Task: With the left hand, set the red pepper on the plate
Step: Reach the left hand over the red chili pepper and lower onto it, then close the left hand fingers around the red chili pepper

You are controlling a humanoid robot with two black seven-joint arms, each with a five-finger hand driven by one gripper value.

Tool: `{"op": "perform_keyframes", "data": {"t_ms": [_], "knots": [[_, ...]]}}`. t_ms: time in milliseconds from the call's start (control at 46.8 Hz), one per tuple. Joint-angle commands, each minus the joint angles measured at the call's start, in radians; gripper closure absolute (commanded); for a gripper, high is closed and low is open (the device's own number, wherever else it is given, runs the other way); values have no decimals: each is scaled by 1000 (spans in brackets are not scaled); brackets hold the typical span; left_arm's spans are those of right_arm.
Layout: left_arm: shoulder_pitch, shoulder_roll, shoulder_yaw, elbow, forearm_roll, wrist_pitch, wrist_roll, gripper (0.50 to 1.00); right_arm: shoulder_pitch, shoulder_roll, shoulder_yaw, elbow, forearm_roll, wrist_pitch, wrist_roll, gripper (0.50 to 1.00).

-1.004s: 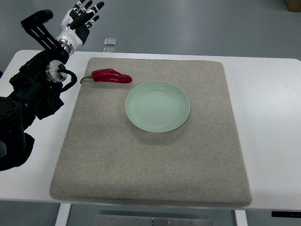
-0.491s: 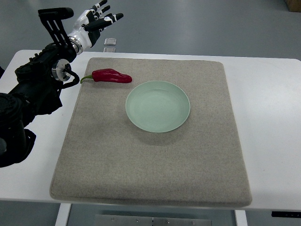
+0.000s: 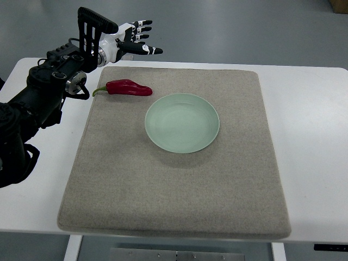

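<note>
A red pepper (image 3: 128, 87) with a green stem lies on the grey mat (image 3: 174, 185) near its far left corner. A pale green plate (image 3: 182, 122) sits on the mat to the right of the pepper, empty. My left hand (image 3: 136, 42) is open with its fingers spread, held in the air beyond the table's far edge, above and behind the pepper. It holds nothing. The black left arm (image 3: 41, 103) comes in from the left edge. The right arm is out of view.
The mat lies on a white table (image 3: 310, 136). A small clear object (image 3: 127, 50) sits at the table's far edge, partly behind the hand. Grey floor shows beyond the table.
My left hand has swung to the right and turned, from over the table's far left corner to behind the pepper. The pepper and plate have not moved.
</note>
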Motion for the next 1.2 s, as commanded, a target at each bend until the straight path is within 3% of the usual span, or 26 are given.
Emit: {"op": "perform_keyframes", "data": {"t_ms": [0,342,534,983,1175], "knots": [[-13,23,1,-39,86,0,0,512,0,0,1,0,0,0,0,568],[-59,158,58,-214,462,-4,-7,512,0,0,0,0,0,0,0,568],[-80,215,132,-319,533,-6,-12,512,0,0,0,0,0,0,0,568],[-80,230,207,-332,672,0,-12,525,0,0,1,0,0,0,0,568],[-71,229,212,-330,752,60,-12,527,0,0,0,0,0,0,0,568]]}}
